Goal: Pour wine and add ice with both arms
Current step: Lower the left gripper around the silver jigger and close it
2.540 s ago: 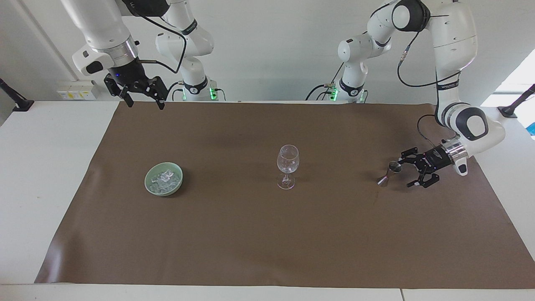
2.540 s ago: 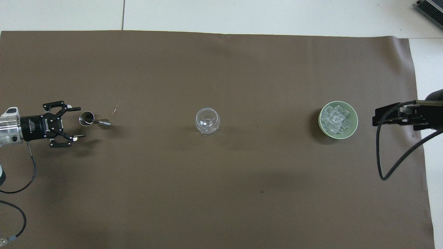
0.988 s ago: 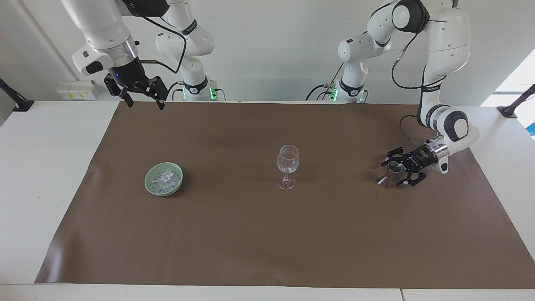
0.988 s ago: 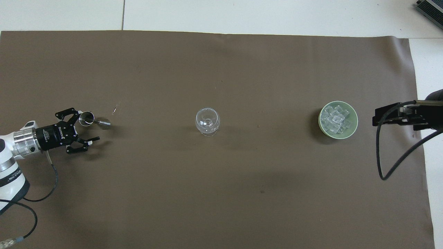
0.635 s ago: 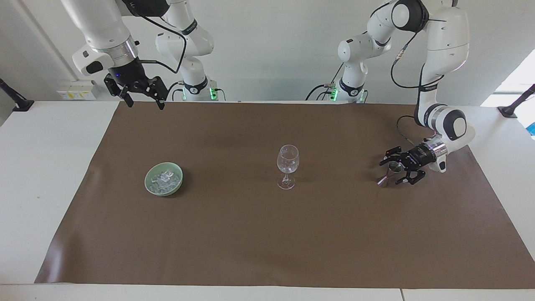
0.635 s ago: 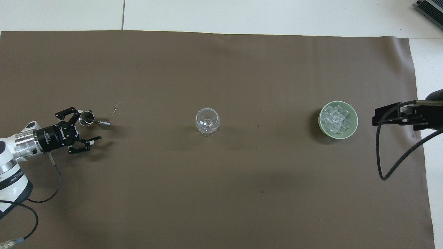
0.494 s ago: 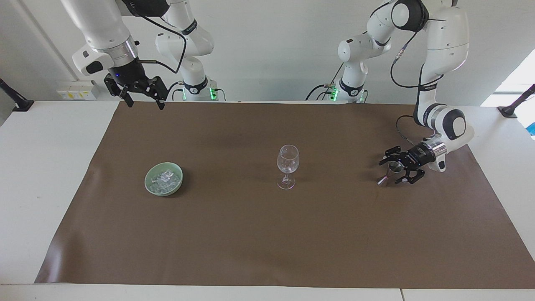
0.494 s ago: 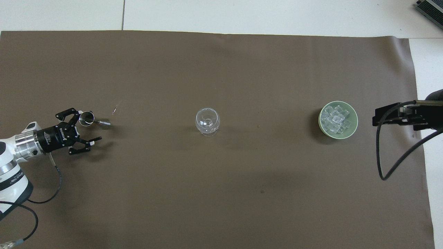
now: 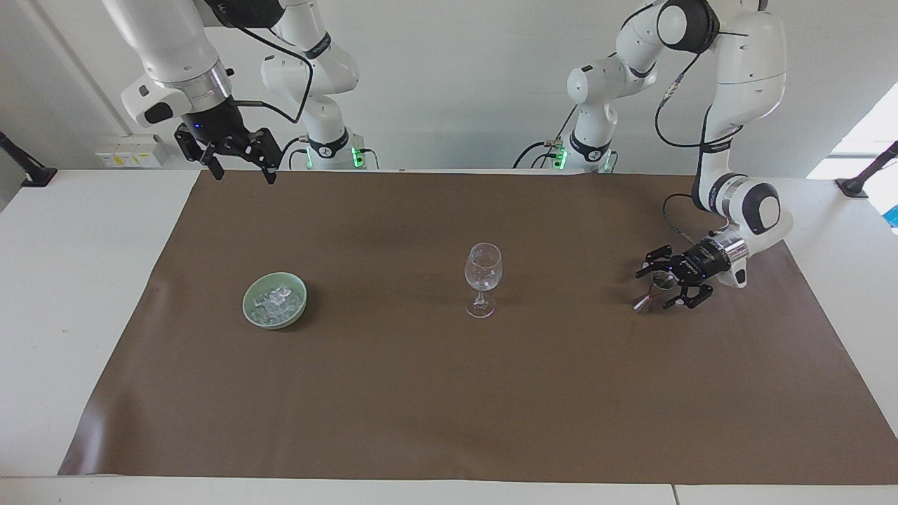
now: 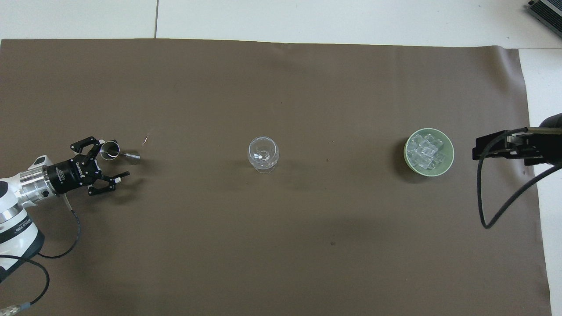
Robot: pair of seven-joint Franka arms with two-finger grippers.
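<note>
A clear stemmed wine glass (image 9: pixel 483 279) stands upright mid-mat. A pale green bowl (image 9: pixel 275 310) holding ice (image 9: pixel 277 299) cubes sits toward the right arm's end. Toward the left arm's end stands a small metal jigger (image 9: pixel 658 284). My left gripper (image 9: pixel 656 287) lies low and level there, open, its fingers on either side of the jigger's upper cup (image 10: pixel 109 149); I cannot tell whether they touch it. High over the middle of the mat's right-arm end, my right gripper (image 9: pixel 244 175) waits open and holds nothing. No wine shows.
A brown mat (image 9: pixel 449 393) covers most of the white table (image 9: pixel 70 280). A tiny glinting speck (image 10: pixel 145 139) lies on the mat just past the jigger. Black clamp posts (image 9: pixel 859 184) stand at the table's corners.
The left gripper has slid in from beside the jigger until its open fingers straddle the upper cup, barely moving in the last half second. The right arm, glass and bowl have not moved.
</note>
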